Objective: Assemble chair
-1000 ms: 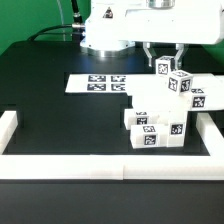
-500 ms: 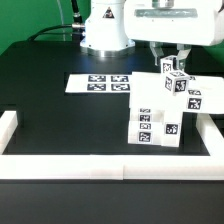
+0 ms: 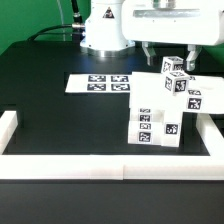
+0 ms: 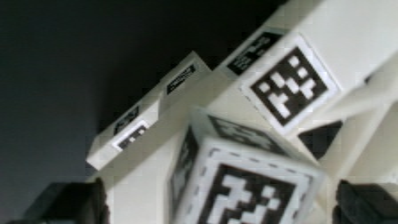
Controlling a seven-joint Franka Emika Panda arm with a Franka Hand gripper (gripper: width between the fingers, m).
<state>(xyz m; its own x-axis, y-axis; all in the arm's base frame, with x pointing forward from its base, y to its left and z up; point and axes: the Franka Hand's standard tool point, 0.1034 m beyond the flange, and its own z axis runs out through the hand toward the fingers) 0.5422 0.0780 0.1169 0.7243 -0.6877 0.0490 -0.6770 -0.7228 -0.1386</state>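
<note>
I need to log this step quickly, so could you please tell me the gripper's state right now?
Gripper: open, jaws spread either side of the top of the chair, holding nothing.

We see the chair point(image 3: 163, 105) as smooth, matt white plastic with paper-like black-and-white tags. We see the table point(image 3: 60, 115) as matt black, the marker board point(image 3: 98, 83) flat white, and the border rail point(image 3: 100, 163) matt white.
</note>
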